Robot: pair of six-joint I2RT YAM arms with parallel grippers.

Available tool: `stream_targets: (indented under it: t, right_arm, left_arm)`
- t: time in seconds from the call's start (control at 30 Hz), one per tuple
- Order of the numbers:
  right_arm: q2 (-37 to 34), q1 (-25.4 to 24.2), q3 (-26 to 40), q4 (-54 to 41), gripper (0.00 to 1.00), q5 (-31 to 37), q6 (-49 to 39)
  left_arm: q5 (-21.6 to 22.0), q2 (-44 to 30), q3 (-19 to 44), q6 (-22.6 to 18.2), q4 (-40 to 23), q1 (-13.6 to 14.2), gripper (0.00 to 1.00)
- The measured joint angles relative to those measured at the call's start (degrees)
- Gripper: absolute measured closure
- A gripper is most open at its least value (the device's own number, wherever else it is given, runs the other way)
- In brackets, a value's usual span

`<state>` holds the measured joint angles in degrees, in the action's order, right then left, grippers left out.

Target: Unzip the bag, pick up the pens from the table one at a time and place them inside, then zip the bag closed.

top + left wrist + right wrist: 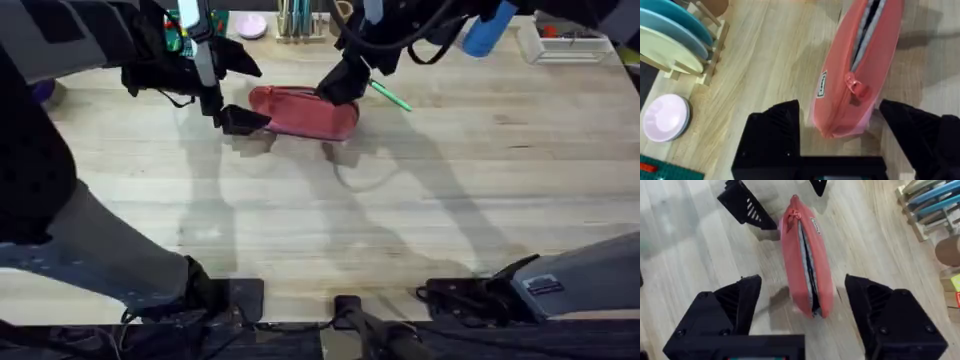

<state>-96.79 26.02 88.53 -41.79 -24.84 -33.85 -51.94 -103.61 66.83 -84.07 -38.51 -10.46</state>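
The coral-pink bag [300, 112] lies lengthwise on the table [320, 230], its zipper open along most of its length [807, 265]. The pull tab [857, 87] sits near the end by my left gripper. My left gripper [240, 120] [840, 132] is open, its fingers straddling that end of the bag. At the opposite end my right gripper [342, 85] [807, 315] is open too, one finger on each side of the bag. A green pen [388, 96] lies on the table just right of the right gripper.
A wooden rack with teal and pale plates [675, 35] and a small pink dish [665, 117] stand behind the bag. A stick rack [300, 20], a blue object [487, 35] and a white tray [565, 42] line the far edge.
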Motion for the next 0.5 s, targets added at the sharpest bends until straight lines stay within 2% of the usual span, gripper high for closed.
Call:
stream_targets:
  t: [0.13, 0.27, 0.5]
  right_arm:
    - [0.0, 0.0, 0.0, -0.3, 0.006, 0.0, 0.5]
    - [0.0, 0.0, 0.4, -1.9, 0.006, 0.0, 2.4]
    - [0.0, 0.0, 4.9, -4.7, 0.009, 0.7, 4.1]
  left_arm:
    - [1.5, 1.0, 0.0, 0.0, -1.7, 0.0, 0.008]
    - [3.2, 5.3, 0.0, 0.0, -4.7, 0.0, 0.008]
    - [4.0, 10.5, 0.0, 0.0, -8.7, 0.0, 0.008]
